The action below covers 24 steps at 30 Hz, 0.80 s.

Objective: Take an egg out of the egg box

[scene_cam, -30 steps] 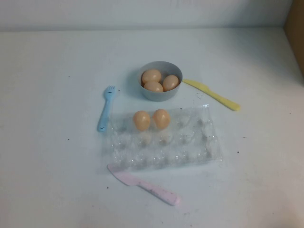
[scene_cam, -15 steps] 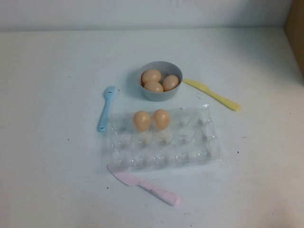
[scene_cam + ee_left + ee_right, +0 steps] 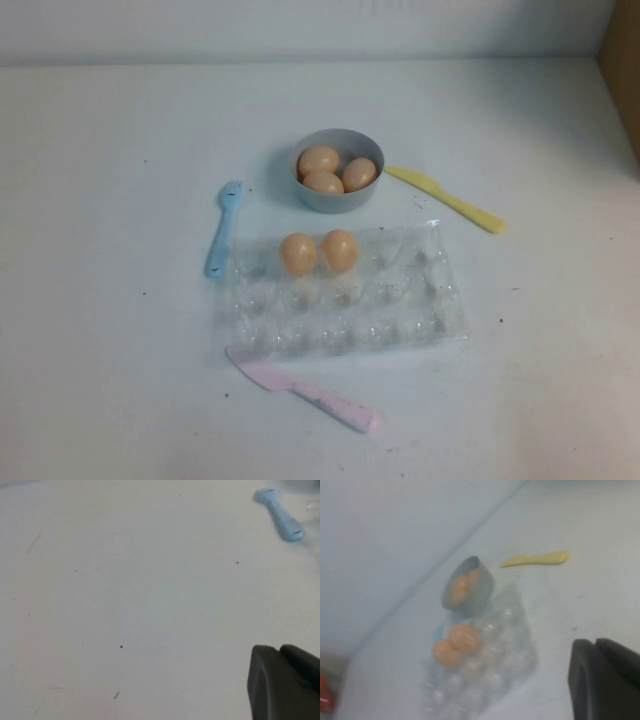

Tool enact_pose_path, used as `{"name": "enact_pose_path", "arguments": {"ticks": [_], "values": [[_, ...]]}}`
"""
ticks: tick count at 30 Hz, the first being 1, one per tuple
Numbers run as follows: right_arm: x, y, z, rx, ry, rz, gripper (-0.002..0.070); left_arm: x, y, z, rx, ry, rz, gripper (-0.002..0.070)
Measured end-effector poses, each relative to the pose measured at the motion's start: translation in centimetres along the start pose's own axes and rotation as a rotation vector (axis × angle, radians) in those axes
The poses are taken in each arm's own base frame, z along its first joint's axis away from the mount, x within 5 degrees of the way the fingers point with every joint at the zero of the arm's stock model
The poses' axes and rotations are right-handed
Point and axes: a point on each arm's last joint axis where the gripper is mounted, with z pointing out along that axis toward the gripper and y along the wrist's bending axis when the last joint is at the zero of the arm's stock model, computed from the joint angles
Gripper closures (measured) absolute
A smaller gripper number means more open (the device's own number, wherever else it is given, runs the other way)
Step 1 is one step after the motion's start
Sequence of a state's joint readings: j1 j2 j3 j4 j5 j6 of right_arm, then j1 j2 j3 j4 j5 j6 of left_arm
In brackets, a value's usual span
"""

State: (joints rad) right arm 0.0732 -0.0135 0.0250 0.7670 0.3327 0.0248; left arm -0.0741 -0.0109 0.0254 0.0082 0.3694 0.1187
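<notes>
The clear plastic egg box (image 3: 400, 300) lies at the table's middle. Two peach-tan eggs (image 3: 298, 253) (image 3: 339, 250) sit side by side in its far row, left of centre. The rest of its cups look empty. The right wrist view shows the egg box (image 3: 495, 667) and both eggs (image 3: 465, 636) (image 3: 446, 652). Neither arm shows in the high view. My left gripper (image 3: 279, 649) is shut and empty over bare table, apart from the box. My right gripper (image 3: 596, 642) is shut and empty, off to one side of the box.
A grey bowl (image 3: 338, 200) with three more eggs stands just behind the box. A blue fork (image 3: 222, 228) lies to its left, a yellow knife (image 3: 447, 199) at the back right, a pink knife (image 3: 305, 389) in front. A brown object (image 3: 622, 70) stands at the right edge.
</notes>
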Motion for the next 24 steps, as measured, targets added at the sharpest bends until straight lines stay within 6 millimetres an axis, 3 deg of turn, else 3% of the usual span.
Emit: {"name": "enact_pose_path", "arguments": {"ticks": [3,6,14,19,24], "values": [[-0.3,0.8,0.0,-0.087,-0.020,0.259,0.0694,0.0,0.0,0.0,0.000,0.000,0.000,0.0678],[-0.5,1.0,-0.1,-0.117,-0.035,0.359,0.0694,0.0,0.0,0.0,0.000,0.000,0.000,0.0678],[-0.4,1.1,-0.1,-0.122,-0.031,0.297,0.0694,0.0,0.0,0.0,0.000,0.000,0.000,0.0678],[-0.2,1.1,-0.1,-0.126,-0.016,0.170,0.0694,0.0,0.0,0.0,0.000,0.000,0.000,0.0678],[-2.4,3.7,-0.3,-0.114,0.027,-0.052,0.0694,0.0,0.0,0.0,0.000,0.000,0.000,0.0678]]}}
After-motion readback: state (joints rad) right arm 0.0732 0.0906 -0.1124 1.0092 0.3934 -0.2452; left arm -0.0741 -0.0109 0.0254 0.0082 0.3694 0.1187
